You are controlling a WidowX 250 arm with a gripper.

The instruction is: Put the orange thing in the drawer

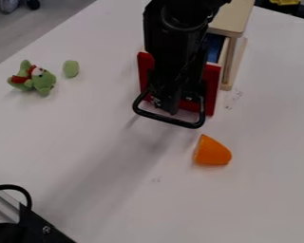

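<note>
My gripper hangs at the top centre, in front of the drawer's red front and covering the middle of it. Its lower end is at the black loop handle; I cannot tell whether they touch. The drawer stands partly pulled out from a light wooden cabinet, and a strip of its blue inside shows to the right of the arm. On the white table, below and right of the handle, lies the orange thing, a rounded wedge, apart from the gripper.
A green plush toy with red on it lies on the table at the upper left, with a small green piece beside it. Black and metal equipment juts in at the lower left corner.
</note>
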